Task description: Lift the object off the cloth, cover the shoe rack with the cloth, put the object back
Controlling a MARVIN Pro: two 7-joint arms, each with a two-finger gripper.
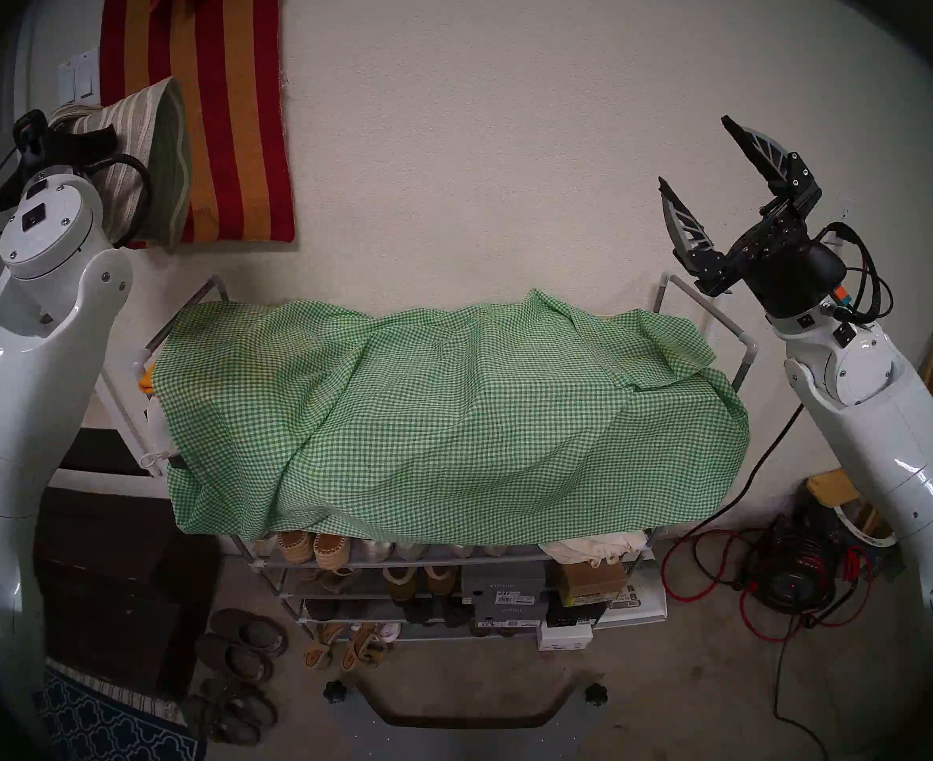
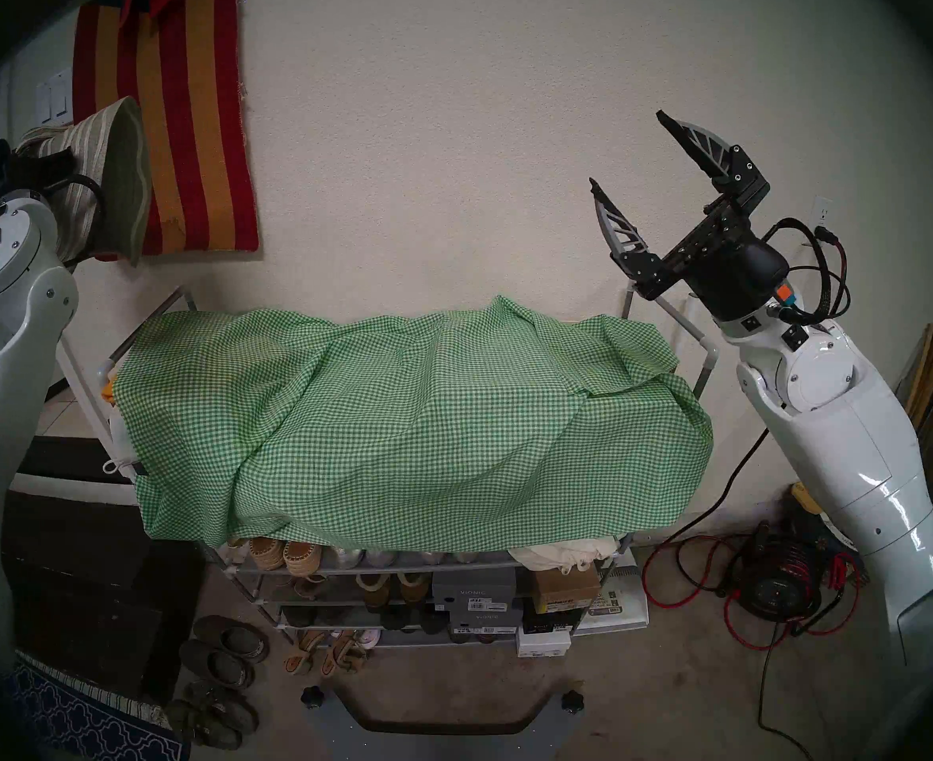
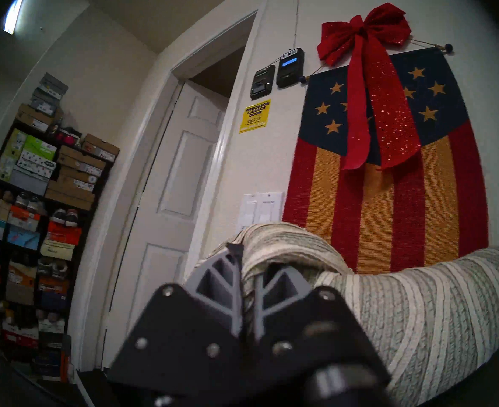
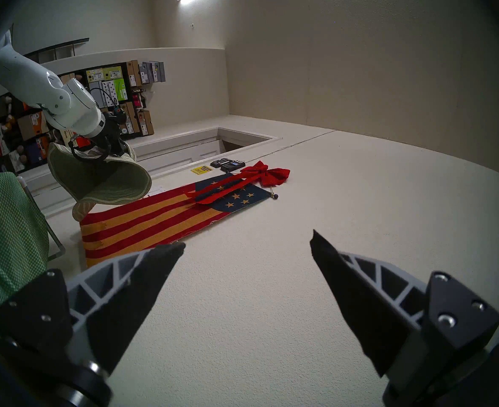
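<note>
Left jaws clamp sun hat [image 1: 140,156], brim rightward | right jaws wide, empty

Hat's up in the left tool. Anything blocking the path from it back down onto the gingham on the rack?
Nothing visible does. The sun hat hangs in the shut left tool, up and left of the shoe rack. The gingham cloth on top is bare, and the open right tool sits off to the far side.
</note>
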